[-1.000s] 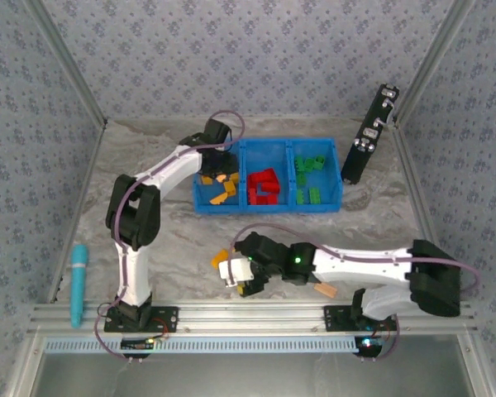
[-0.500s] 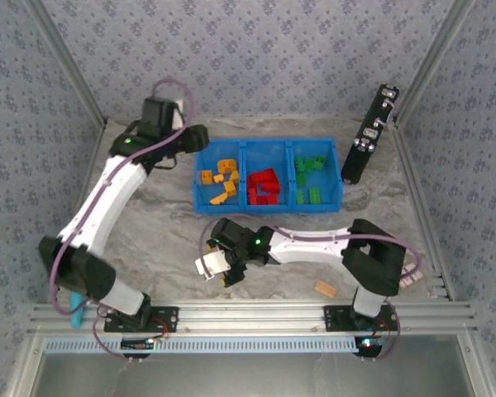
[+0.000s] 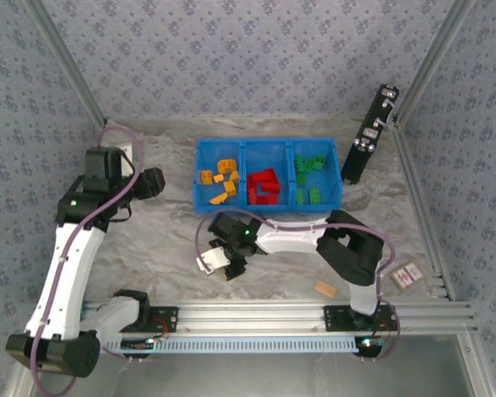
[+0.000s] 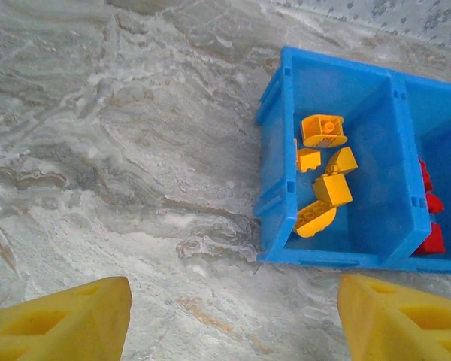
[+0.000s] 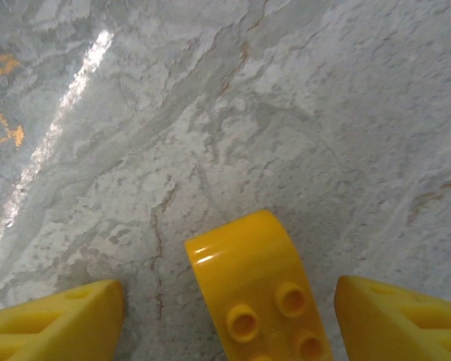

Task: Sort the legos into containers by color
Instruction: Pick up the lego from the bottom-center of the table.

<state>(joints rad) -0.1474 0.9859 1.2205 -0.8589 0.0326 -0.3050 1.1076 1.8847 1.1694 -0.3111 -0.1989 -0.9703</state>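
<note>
The blue tray [image 3: 241,204] has three compartments: orange-yellow legos [image 3: 220,182] on the left, red ones [image 3: 264,185] in the middle, green ones [image 3: 309,178] on the right. My left gripper [image 3: 157,183] hovers left of the tray, open and empty. In the left wrist view the tray [image 4: 278,203] and its yellow legos [image 4: 325,188] lie ahead of the open left gripper [image 4: 234,301]. My right gripper [image 3: 221,265] is low over the table in front of the tray. It stands open, its fingers either side of a curved yellow lego [image 5: 248,278] lying studs-up, with a gap on each side.
A black oblong device [image 3: 369,136] leans at the back right corner of the tray. A tan block [image 3: 324,289] lies near the front rail, and a small flat card-like item [image 3: 405,275] lies at the right. The right arm's elbow [image 3: 351,252] bends in front of the tray.
My left arm has swung back from over the tray's left compartment to its left side, its jaws widening. My right gripper has shifted left, its jaws narrowing around the yellow lego.
</note>
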